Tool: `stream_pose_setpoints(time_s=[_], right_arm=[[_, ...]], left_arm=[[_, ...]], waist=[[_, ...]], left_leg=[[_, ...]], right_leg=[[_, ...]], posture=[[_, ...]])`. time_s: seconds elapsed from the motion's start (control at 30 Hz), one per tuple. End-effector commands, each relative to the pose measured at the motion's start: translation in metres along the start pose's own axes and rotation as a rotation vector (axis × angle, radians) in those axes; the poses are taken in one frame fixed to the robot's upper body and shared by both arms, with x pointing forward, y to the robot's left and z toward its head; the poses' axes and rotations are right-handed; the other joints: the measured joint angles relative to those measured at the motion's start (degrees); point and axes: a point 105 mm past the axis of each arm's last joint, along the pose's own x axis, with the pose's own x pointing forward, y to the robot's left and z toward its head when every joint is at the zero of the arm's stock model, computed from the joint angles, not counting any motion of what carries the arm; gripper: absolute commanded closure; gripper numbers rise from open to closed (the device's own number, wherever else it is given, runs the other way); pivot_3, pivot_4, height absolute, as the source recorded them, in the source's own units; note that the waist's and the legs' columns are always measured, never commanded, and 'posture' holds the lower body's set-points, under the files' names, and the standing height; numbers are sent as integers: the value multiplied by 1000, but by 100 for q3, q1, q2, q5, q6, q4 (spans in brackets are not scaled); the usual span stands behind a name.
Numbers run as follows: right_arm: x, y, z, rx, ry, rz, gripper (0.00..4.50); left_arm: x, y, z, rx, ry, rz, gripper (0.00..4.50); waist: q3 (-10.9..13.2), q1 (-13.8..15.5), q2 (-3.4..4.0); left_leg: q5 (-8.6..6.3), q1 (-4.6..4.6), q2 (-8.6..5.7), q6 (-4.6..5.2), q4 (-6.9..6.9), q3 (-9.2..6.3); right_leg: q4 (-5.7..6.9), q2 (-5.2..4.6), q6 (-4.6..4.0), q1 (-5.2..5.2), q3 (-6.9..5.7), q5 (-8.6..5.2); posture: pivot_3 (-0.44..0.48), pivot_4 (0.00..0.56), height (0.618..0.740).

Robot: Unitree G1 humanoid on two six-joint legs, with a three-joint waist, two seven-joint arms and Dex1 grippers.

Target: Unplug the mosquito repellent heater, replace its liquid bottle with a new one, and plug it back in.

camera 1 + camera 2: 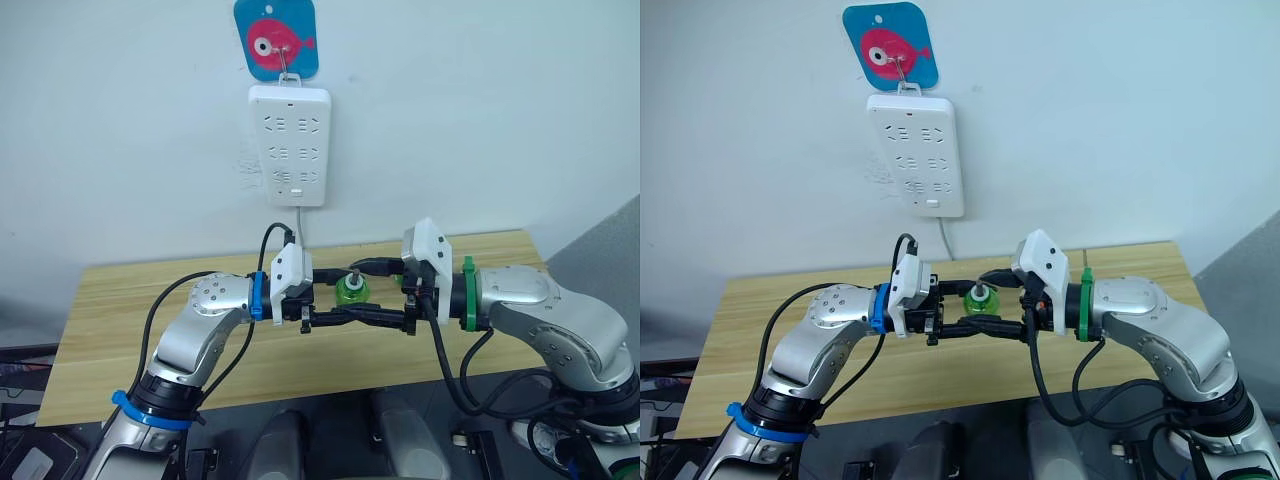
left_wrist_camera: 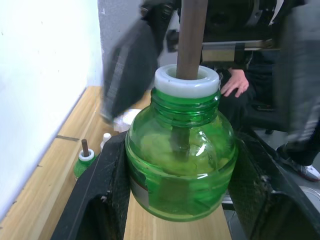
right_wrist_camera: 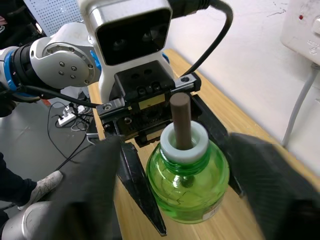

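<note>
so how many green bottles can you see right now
2. One green bottle, wick up and capless, is gripped by the left gripper between the two arms, above the table. A second small bottle stands on the table near the wall. Others may be hidden.

Translucent green bottle (image 3: 189,187) with white collar, brown wick (image 3: 180,120); pale striped wooden table (image 1: 140,330)
</note>
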Motion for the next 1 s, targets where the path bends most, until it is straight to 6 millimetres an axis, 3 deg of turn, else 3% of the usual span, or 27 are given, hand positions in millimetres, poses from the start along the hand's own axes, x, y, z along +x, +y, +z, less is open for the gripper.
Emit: stream_pose_setpoints(time_s=[0.03, 0.13, 0.17, 0.43, 0.67, 0.87, 1.0], right_arm=[[-1, 5, 7, -68, -15, 14, 2483], [-1, 4, 7, -87, -12, 11, 3602], [-1, 4, 7, -89, -12, 11, 3697], [-4, 0, 13, -98, -44, -7, 3696], [-21, -15, 27, 34, -160, -98, 3696], [-45, -38, 40, 319, -380, -213, 3696], [-53, -41, 45, 494, -505, -233, 3696]], left_arm=[[3, -3, 9, 31, -36, -11, 2205], [2, -3, 10, 32, -41, -10, 2205], [2, -3, 10, 33, -42, -10, 2205], [-2, 0, 18, -20, -97, 20, 2205], [-13, 3, 10, -148, -58, 69, 5], [-17, 4, 26, -488, -160, 121, 0], [-20, 9, 45, -664, -272, 130, 0]], waist=[[-7, 0, -1], [-26, 1, -2], [-35, 1, -2], [-57, 1, -3], [-79, -1, -4], [-146, 1, -2], [-192, 12, -7]], left_leg=[[0, 0, 0, 0, 0, 0], [0, 0, 0, 0, 0, 0], [0, 0, 0, 0, 1, 0], [-4, -1, -1, 4, 47, -1], [-6, 20, -4, 10, 83, 6], [-4, 18, -1, 12, 85, 0], [-5, 16, -1, 12, 84, 0]], right_leg=[[0, 0, 0, 0, 0, 0], [0, 0, 0, 0, 0, 0], [0, 0, 0, 0, -1, 0], [40, 0, 0, 1, 0, 0], [80, 6, 0, 14, 15, 1], [86, 11, 0, 14, 14, 3], [86, 9, 0, 14, 15, 4]], posture=[[-183, 183, 730], [-182, 182, 730], [-182, 182, 730], [-177, 174, 730], [-168, 166, 730], [-148, 153, 730], [-143, 150, 730]])
